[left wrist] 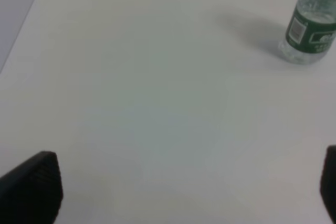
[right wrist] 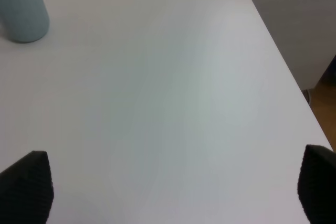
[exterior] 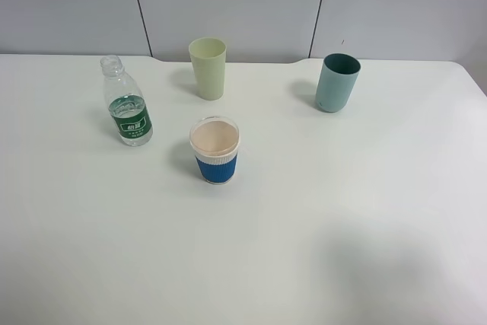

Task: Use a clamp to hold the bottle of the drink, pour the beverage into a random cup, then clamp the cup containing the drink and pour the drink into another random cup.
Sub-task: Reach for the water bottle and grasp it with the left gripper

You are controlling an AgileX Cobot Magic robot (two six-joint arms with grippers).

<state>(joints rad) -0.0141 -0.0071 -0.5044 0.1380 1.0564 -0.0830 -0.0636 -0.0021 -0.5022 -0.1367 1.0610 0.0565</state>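
Observation:
The clear bottle (exterior: 127,104) with its dark green label stands upright at the left of the white table (exterior: 342,211); its cap is off. The blue-sleeved paper cup (exterior: 215,150) sits mid-table, pinkish-beige inside. Behind it stands the pale yellow-green tumbler (exterior: 208,68). Neither arm shows in the high view. In the left wrist view my left gripper (left wrist: 184,192) is open over bare table, the bottle (left wrist: 310,27) far ahead of it. My right gripper (right wrist: 173,187) is open too, with nothing between its fingers (right wrist: 26,184).
A teal cup (exterior: 336,81) stands at the back right and shows in the right wrist view as the teal cup (right wrist: 22,6). The table's right edge (right wrist: 278,66) runs close beside the right gripper. A grey panelled wall (exterior: 243,5) backs the table.

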